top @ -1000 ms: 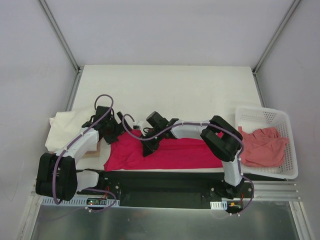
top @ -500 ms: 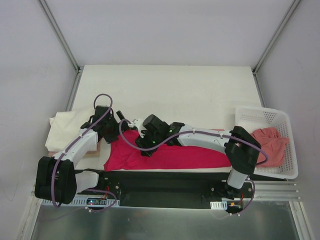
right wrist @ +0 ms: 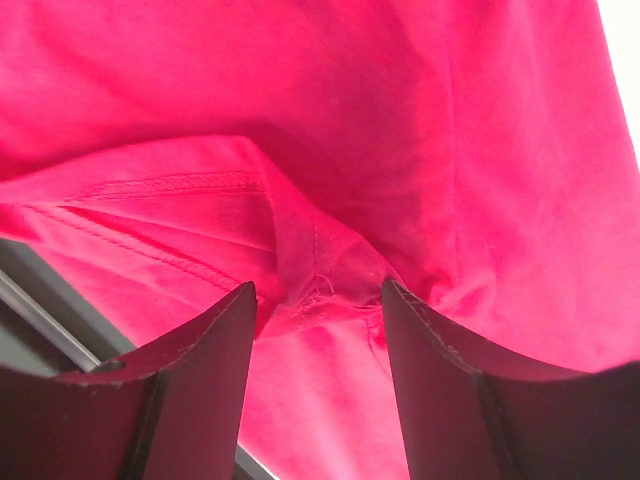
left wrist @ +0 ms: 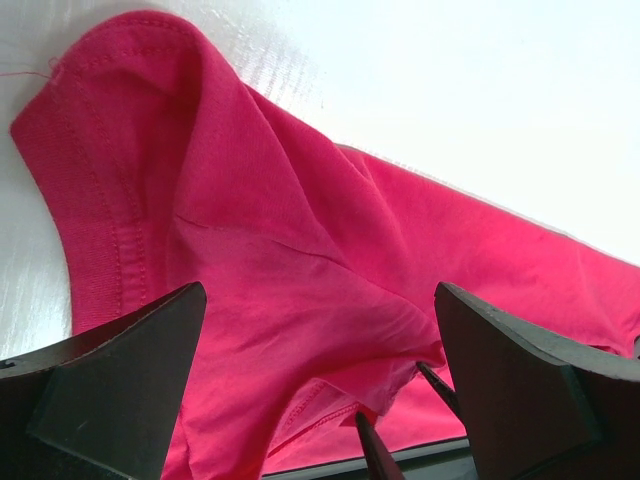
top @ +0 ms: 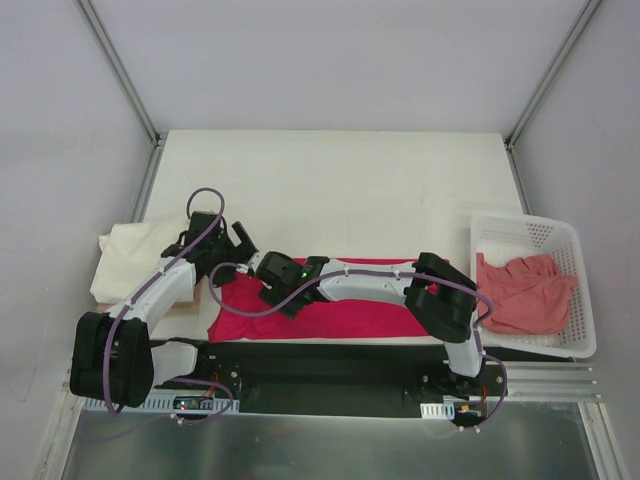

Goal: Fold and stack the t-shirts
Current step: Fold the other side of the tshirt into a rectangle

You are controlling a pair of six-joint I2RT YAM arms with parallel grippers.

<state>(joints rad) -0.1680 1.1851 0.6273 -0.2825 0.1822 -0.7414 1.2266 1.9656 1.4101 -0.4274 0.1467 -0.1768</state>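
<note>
The crimson-pink t-shirt (top: 350, 310) lies as a long strip along the table's near edge. My left gripper (top: 238, 248) hangs wide open just above its upper left corner; in the left wrist view the gripper (left wrist: 318, 300) holds nothing and the shirt (left wrist: 250, 230) rumples below it. My right gripper (top: 256, 268) reaches far left over the same end and stands open (right wrist: 320, 290), with a bunched seam of the shirt (right wrist: 350, 120) between its fingers, not pinched. A cream-white t-shirt (top: 130, 262) lies at the left. A salmon-pink t-shirt (top: 525, 292) sits in the basket.
The white mesh basket (top: 525, 222) stands at the table's right edge. The two grippers are close together over the shirt's left end. The table's black front rail (top: 330, 355) runs just below the shirt.
My right gripper has stayed in about the same place over the crimson shirt and its jaws have opened, letting go of the cloth. The left gripper has stayed open in about the same place.
</note>
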